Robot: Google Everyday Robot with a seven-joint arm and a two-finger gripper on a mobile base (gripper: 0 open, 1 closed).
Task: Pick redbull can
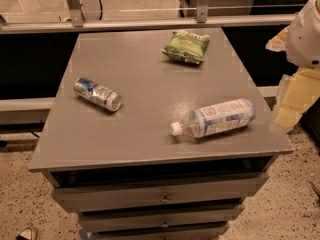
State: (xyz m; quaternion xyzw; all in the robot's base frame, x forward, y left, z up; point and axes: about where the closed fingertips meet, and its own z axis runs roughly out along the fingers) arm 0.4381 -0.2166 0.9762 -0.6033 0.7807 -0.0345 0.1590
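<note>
The redbull can (pixel 98 94) lies on its side on the left part of the grey table top (pixel 150 74); it is silver with blue patches. My gripper (pixel 291 100) shows as pale yellow blocks at the right edge of the view, beside the table's right edge and below the white arm housing (pixel 306 31). It is far to the right of the can and holds nothing that shows.
A clear plastic bottle (pixel 215 118) with a white cap lies on its side at the front right. A green snack bag (pixel 186 46) lies at the back. Drawers (pixel 162 196) sit under the top. A rail (pixel 150 23) runs behind the table.
</note>
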